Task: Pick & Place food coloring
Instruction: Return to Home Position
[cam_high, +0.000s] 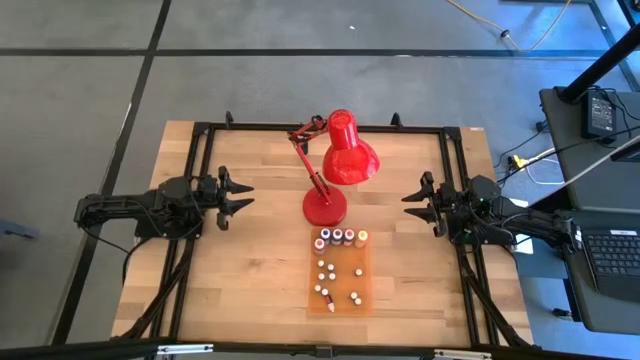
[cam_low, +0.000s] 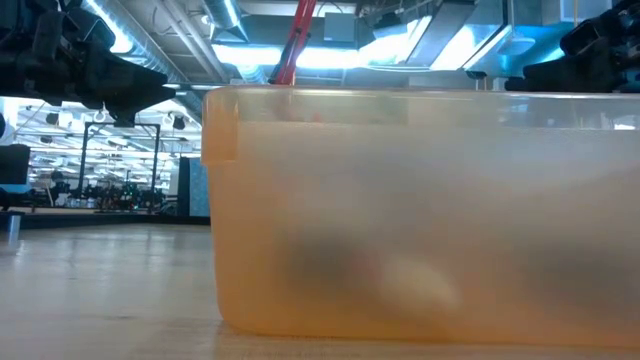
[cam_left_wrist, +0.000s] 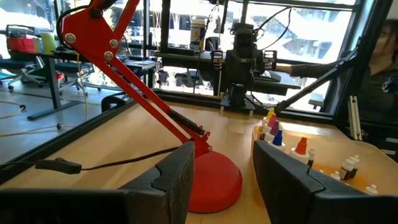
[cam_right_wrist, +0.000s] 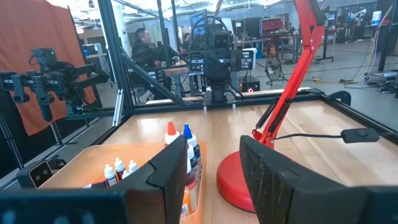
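Left gripper is hanging empty by the middle of the bench's left edge, its two fingers spread partway and pinching nothing, while the right gripper is mirroring it by the right edge, equally spread and empty. Both are pointing inward across the wood and standing well apart from the load, a posture that reads as arms parking at rest, out of the way.

Between them, about the bench's centre, the red desk lamp is standing on its round base, which is sitting just beside one end of the orange tray. That tray is running from the lamp toward the near edge, slightly right of centre. It is so close to the low camera there that its translucent wall is filling that view.

The food coloring bottles are sitting inside the tray. Four taller ones are lining up in a row along the lamp-side end, probably packed together so that they are propping one another upright. About nine small white-capped ones are dotting the rest of the floor loosely, and one at the near end is seemingly lying on its side. No bottle is showing on the wood outside the tray, so the sorting is looking finished.
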